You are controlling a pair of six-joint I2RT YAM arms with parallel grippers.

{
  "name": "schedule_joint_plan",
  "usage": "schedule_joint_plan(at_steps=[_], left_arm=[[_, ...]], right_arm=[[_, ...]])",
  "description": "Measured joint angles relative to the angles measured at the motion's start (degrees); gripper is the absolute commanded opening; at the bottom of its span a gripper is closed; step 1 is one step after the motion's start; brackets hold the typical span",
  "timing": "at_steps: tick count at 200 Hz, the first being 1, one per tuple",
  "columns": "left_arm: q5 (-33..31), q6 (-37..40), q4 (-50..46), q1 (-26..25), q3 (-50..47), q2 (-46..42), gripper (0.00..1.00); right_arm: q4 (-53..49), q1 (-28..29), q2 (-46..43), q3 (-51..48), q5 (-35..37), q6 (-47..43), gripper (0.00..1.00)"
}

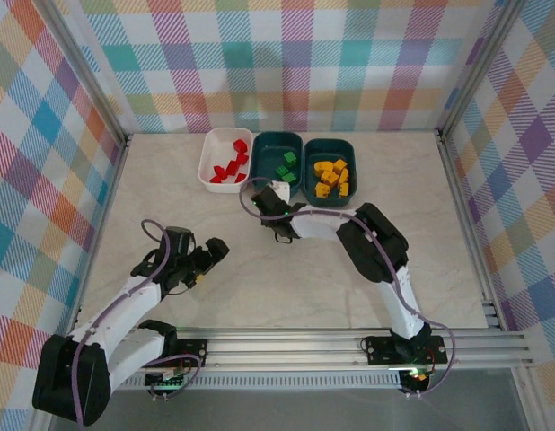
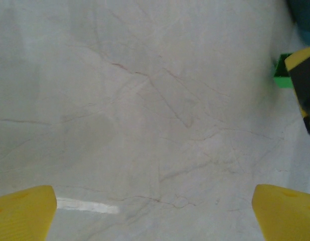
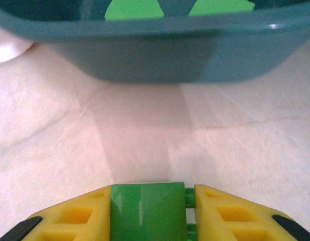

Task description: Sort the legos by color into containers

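Between right gripper [image 3: 149,198] jaws, green lego [image 3: 146,213], studs sideways.

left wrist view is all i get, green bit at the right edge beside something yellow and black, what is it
Observer: A green lego, clamped in the right tool.
Operator: any bin near it
Observer: The middle teal bin stands just ahead of it, green legos inside.
Operator: other colors
Observer: Red legos lie in the white bin, yellow legos in the right teal bin.
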Motion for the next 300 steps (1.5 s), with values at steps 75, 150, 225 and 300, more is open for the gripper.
schedule_joint_plan(at_steps=[75, 150, 225, 300], left_arm=[[-0.33, 0.83, 3.19, -4.90, 5.29, 11.02, 0.99], [-1.22, 1.31, 5.79, -10.05, 9.97, 18.78, 0.97], [-3.04, 2.62, 4.13, -10.80, 12.61, 20.00, 0.98], [-19.47, 9.18, -7.74, -11.02, 27.02, 1.27, 1.00]], right_arm=[[-0.04, -2.69, -5.09, 5.33, -2.93, -5.75, 0.38], [-6.84, -13.73, 6.84, 23.02, -10.95, -8.11, 0.47], [-8.76, -13.97, 3.74, 21.20, -13.53, -11.78, 0.67], [7.61, -10.97, -32.46, -10.21, -19.47, -15.96, 1.00]])
